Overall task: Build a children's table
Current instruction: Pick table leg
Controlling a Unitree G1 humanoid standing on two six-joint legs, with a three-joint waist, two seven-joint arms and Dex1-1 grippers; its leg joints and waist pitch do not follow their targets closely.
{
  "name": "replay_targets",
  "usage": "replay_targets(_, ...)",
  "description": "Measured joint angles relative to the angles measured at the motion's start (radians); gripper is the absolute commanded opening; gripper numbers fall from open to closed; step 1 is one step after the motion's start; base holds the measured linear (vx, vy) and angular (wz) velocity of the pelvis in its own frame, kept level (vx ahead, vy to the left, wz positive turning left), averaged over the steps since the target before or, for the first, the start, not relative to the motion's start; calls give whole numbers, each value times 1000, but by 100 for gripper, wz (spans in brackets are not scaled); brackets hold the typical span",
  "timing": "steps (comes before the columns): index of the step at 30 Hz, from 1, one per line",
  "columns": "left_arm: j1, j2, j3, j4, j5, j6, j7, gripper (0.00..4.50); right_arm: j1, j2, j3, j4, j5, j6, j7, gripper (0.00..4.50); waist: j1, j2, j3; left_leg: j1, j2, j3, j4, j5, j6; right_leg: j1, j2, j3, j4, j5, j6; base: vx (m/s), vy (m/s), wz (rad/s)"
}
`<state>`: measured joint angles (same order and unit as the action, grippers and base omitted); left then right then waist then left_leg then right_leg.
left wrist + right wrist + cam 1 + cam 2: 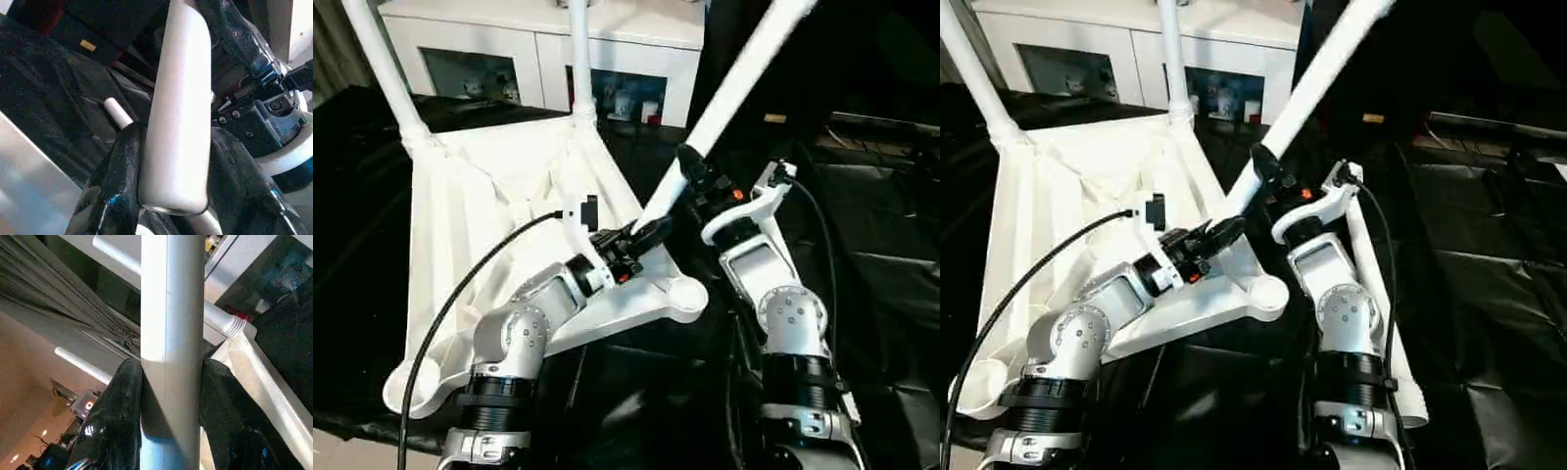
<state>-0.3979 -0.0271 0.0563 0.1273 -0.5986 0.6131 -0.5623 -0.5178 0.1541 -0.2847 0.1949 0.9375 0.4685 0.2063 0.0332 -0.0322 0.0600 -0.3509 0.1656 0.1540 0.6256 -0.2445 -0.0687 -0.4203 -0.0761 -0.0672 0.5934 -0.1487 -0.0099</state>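
The white plastic rectangular tabletop [499, 235] lies upside down, ribbed underside up, on black plastic sheeting [891, 294]. Two white tapered tubular legs [579, 59] stand upright in its far corner sockets, at roughly 11 and 12 o'clock. A third white leg [744, 73] slants up toward 1 o'clock, clear of the near-right corner socket [690, 294]. The left gripper [651, 233] has its black fingers [117, 186] on either side of this leg's lower end, touching it. The right gripper [697, 171] pinches the same leg higher up. A fourth white leg [1376, 304] lies on the sheeting, beside the right forearm. At 12 o'clock stands a white cabinet with glass doors [519, 49].
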Motion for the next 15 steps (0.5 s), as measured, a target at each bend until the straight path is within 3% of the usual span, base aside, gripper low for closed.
replay_targets(8, 8, -14, 7, 0, -28, 0, -7, 141, -15, -3, 0, 21, 8, 0, 5, 135, 0, -7, 2, 0, 1, 1, -1, 0, 0, 0, 0, 0, 0, 0, 0, 0, 0, 0)
replay_targets(9, 8, -13, 10, 0, -30, 0, -12, 140, -19, -3, 1, 25, 8, 2, 11, 190, 0, -8, 2, 0, 1, 1, -1, 0, 0, 0, 0, 0, 0, 0, 0, 0, 0, 0)
replay_targets(15, 7, 1, 36, -4, -46, -14, -23, 136, -24, -4, 22, 26, 13, 13, 39, 246, 1, -11, 1, 0, 1, 1, -1, 0, 0, -1, 0, 0, 0, 0, -1, 0, 0, 0)
